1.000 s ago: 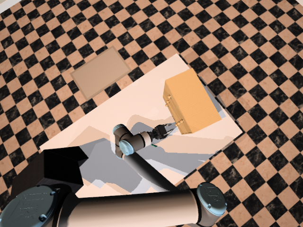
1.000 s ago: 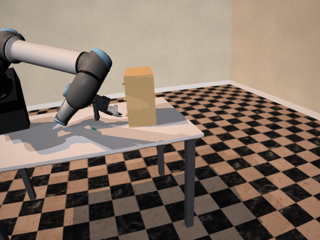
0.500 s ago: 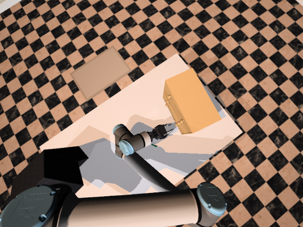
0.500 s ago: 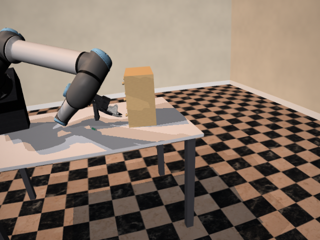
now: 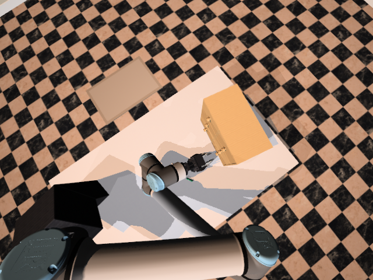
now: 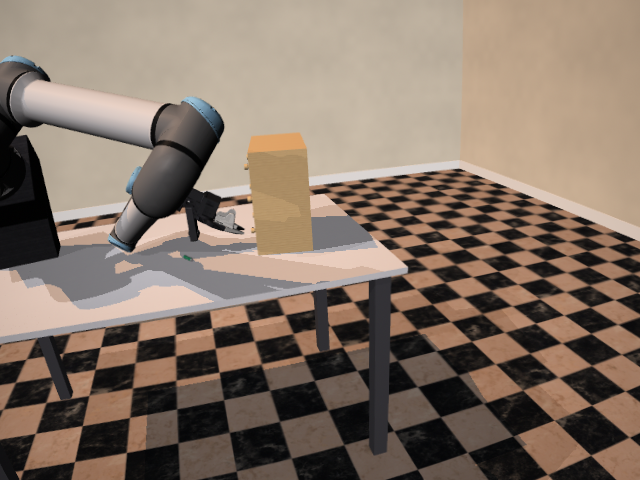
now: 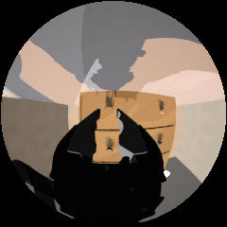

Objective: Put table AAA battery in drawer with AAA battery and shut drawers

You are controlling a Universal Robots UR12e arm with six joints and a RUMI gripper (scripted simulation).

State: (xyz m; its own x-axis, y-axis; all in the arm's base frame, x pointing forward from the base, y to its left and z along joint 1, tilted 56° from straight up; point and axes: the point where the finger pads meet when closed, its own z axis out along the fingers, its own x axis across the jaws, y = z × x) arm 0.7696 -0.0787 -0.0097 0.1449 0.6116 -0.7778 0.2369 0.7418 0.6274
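The wooden chest [image 5: 238, 123] [image 6: 279, 196] [image 7: 142, 115] stands upright at the far right of the table [image 5: 168, 120], with all its drawers shut. My gripper [image 5: 212, 157] [image 6: 238, 227] [image 7: 108, 109] points at the chest's front, low down. Its fingers stand a narrow gap apart with nothing between them. A knob [image 7: 109, 100] [image 6: 252, 228] of the lowest drawer lies just beyond the fingertips, lined up with the gap. The small green AAA battery [image 5: 189, 179] [image 6: 187, 256] lies on the table beside the wrist, behind the gripper.
The black robot base block [image 5: 75, 205] [image 6: 20, 217] stands at the table's near left end. A brown mat [image 5: 123, 88] lies on the floor beyond the table. The chest stands near the table's right edge [image 6: 310, 281].
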